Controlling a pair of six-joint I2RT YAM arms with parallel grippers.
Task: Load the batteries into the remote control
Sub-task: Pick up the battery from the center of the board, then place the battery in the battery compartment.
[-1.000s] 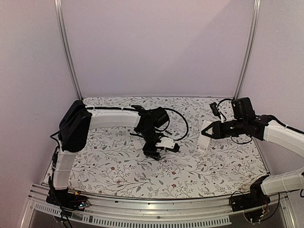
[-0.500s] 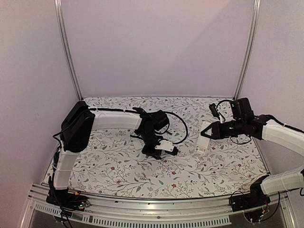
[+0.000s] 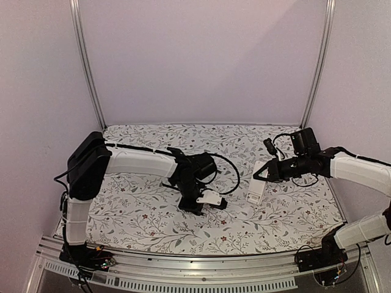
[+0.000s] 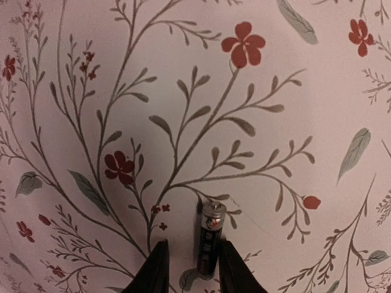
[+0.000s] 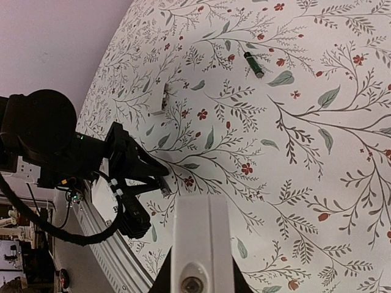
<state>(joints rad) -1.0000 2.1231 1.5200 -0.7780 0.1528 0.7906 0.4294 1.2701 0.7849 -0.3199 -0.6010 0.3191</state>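
Observation:
One battery [image 4: 209, 239], a dark cylinder with a silver cap, lies on the flowered tablecloth between my left gripper's [image 4: 193, 244] fingers. It rests against the right finger, and a gap shows on the left finger's side. That gripper [image 3: 194, 209] is low over the table's middle with its jaws narrowly apart. In the right wrist view the same battery [image 5: 164, 185] shows at its fingertips. A second battery [image 5: 253, 64] lies farther off on the cloth. My right gripper [image 3: 263, 175] is shut on the white remote control [image 3: 255, 190], whose end [image 5: 201, 232] sticks out past the fingers, above the table.
A small white piece [image 5: 166, 97] sits on the cloth not far from the second battery. A black cable [image 3: 234, 174] loops behind the left wrist. Metal posts [image 3: 88, 73] [image 3: 317, 73] stand at the back corners. An aluminium rail [image 3: 183, 270] runs along the near edge.
My left gripper has come down to the table and narrowed its jaws around the battery. The right arm has carried the remote control a little lower and to the left.

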